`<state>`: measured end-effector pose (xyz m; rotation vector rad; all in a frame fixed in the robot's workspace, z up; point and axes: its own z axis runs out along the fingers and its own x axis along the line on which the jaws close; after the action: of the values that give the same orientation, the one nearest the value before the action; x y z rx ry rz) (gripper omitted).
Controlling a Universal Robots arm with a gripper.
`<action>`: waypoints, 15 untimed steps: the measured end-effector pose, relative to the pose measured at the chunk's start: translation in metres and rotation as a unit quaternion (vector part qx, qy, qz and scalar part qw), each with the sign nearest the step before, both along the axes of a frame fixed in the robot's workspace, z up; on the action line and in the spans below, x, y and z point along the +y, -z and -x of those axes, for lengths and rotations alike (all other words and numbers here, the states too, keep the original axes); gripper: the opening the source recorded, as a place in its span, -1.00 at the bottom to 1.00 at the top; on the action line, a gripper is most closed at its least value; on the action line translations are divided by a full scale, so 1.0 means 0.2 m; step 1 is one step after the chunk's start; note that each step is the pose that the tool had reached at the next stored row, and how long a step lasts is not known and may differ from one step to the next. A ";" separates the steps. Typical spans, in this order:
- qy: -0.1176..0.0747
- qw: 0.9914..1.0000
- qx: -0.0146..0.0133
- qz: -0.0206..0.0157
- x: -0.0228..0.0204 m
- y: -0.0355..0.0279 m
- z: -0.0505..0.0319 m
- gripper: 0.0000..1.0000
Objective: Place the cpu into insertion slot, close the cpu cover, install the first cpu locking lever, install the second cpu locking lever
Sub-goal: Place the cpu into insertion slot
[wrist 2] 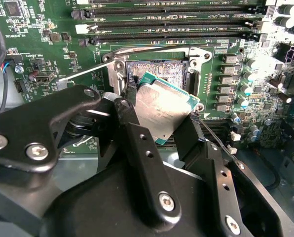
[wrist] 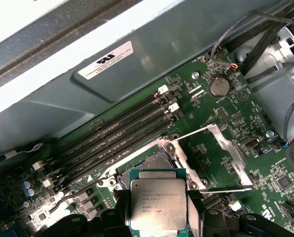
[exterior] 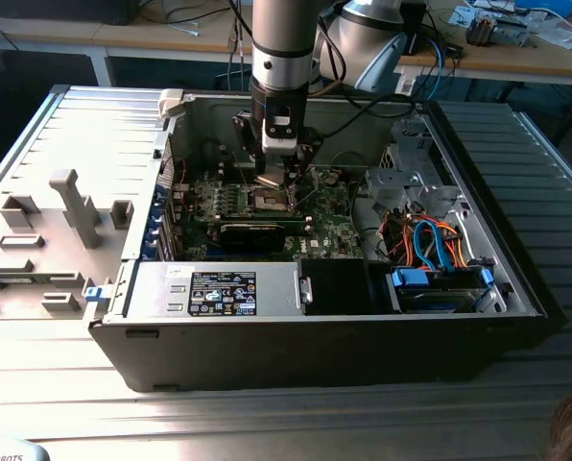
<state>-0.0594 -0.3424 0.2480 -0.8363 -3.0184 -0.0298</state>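
**Cpu clamped in gripper, short of slot and skewed to it**

Gripper [wrist 2: 157, 118] state: both black fingers [wrist 2: 132, 131] are closed on opposite edges of the flat square cpu with the silver-grey metal top [wrist 2: 162, 103]. The metal top faces the wrist. In the first wrist view the cpu [wrist: 158, 210] sits squarely between the finger ends.

Position of target: the small square dark insertion slot with a brownish contact field and a metal rim [wrist 2: 162, 66] lies just beyond the fingertips and below them, in the green circuit board [wrist 2: 33, 29]. The cpu overlaps the slot's near rim and leaves most of the contact field uncovered. Whether a corner of the cpu touches the rim cannot be told.

Orientation: the cpu is square, so it has no long axis. The governing relation is edge to edge. In both wrist views the cpu edges appear turned against the slot [wrist: 148, 165] edges, and the second wrist view suggests the cpu is tilted, not level with the board.

Surroundings: the thin grey metal cpu cover with a large square window [wrist: 229, 155] lies swung open to one side of the gripper, clear of the slot. A thin wire locking lever [wrist: 231, 189] stands unlatched beside it. The exterior view places the gripper [exterior: 276, 175] directly over the slot area inside the open black computer case [exterior: 315, 355].
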 end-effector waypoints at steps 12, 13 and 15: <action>0.004 1.000 0.000 0.000 0.000 0.001 0.000 0.09; 0.004 1.000 0.000 0.000 0.000 0.002 0.000 0.09; 0.005 1.000 0.000 0.000 0.000 0.002 0.000 0.09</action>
<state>-0.0594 -0.3425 0.2476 -0.8511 -3.0146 -0.0284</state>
